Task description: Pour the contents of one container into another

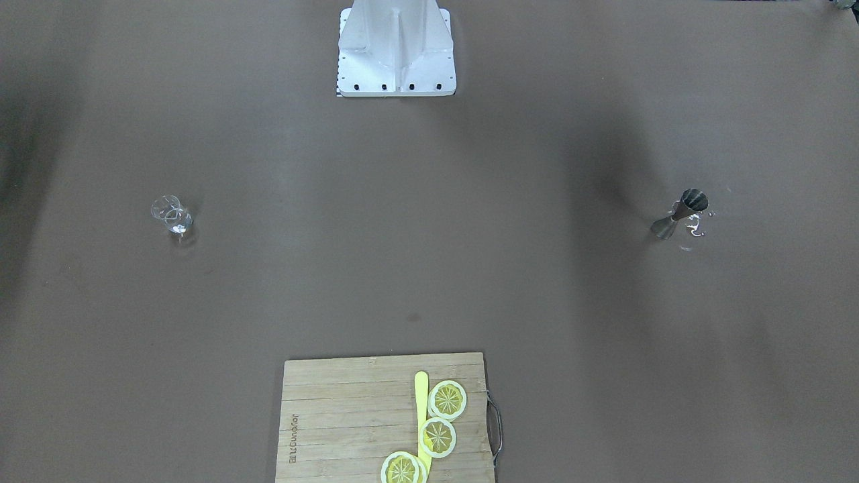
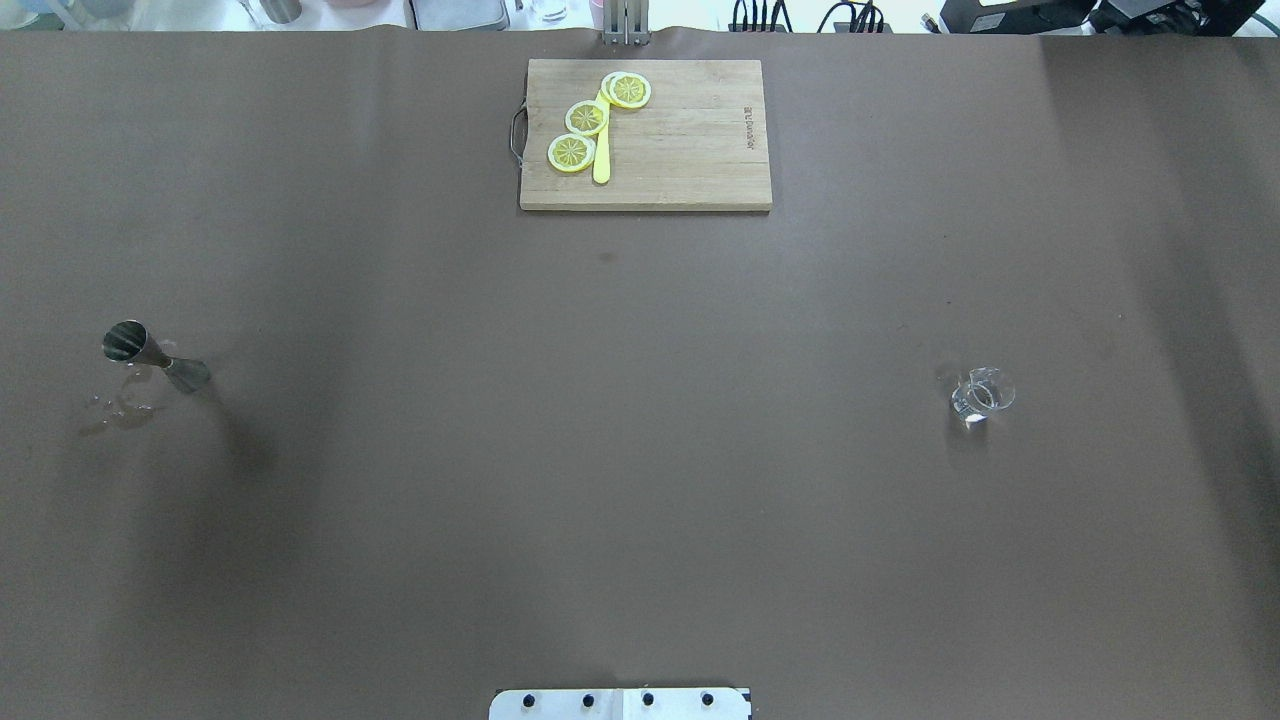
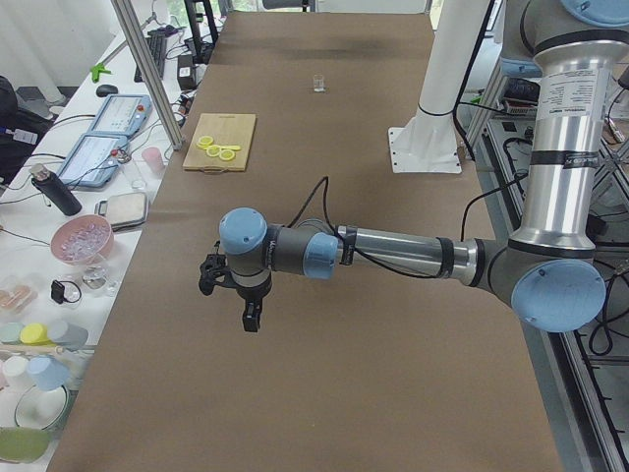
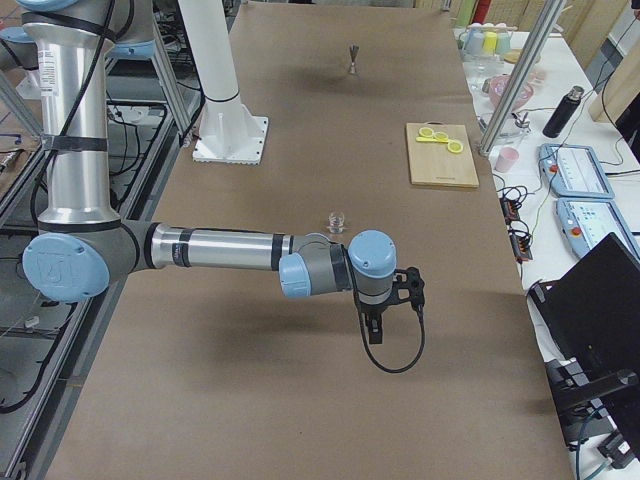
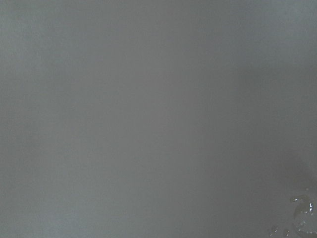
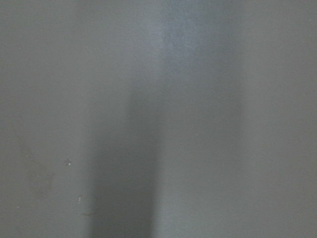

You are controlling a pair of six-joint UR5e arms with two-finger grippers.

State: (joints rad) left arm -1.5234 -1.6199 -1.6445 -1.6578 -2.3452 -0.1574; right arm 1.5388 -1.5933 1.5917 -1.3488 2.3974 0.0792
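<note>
Jigger (image 2: pixel 154 358) upright, mouth upward

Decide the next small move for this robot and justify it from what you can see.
Probably swing the left pincer toward the metal measuring cup and line up a grasp. The cup stands untouched on the robot's left, the glass far to its right, and nothing is held yet.

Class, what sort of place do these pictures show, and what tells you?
Probably a robotics lab staged as a bar counter: a robot arm over the table, a metal jigger, and a cutting board with lemon slices.
</note>
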